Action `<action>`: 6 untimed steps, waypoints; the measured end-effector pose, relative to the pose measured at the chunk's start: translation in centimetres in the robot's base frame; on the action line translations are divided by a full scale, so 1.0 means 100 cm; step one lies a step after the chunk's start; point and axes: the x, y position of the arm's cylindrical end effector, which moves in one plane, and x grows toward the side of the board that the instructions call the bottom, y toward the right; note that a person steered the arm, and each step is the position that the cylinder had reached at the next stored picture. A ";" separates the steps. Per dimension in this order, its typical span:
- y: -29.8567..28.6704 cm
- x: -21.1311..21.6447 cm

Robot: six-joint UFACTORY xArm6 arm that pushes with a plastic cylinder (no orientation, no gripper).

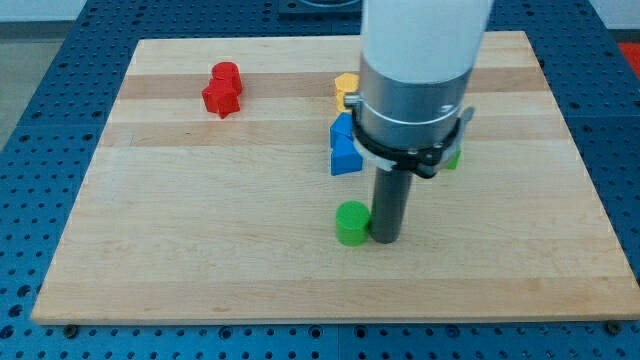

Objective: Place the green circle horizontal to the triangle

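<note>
On the pale wooden tabletop (200,200) I count eight small coloured blocks showing. One is a green round cylinder block (351,223). One is a red block of lumpy shape (222,89). One is a blue block, shape unclear (344,146). One is a yellow block (346,88), mostly hidden. One is a second green block (453,158), only a sliver showing.

A wooden worktop (180,270) lay on a blue base full of little holes (40,80). A red block (222,89) with a bumpy shape sat at about 10 o'clock on the wood. A yellow block (344,88), partly hidden, sat near 12 o'clock. A small green bit (453,159) peeked out toward 2 o'clock.
</note>
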 end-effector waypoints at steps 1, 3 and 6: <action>-0.030 0.000; -0.078 0.000; -0.128 -0.035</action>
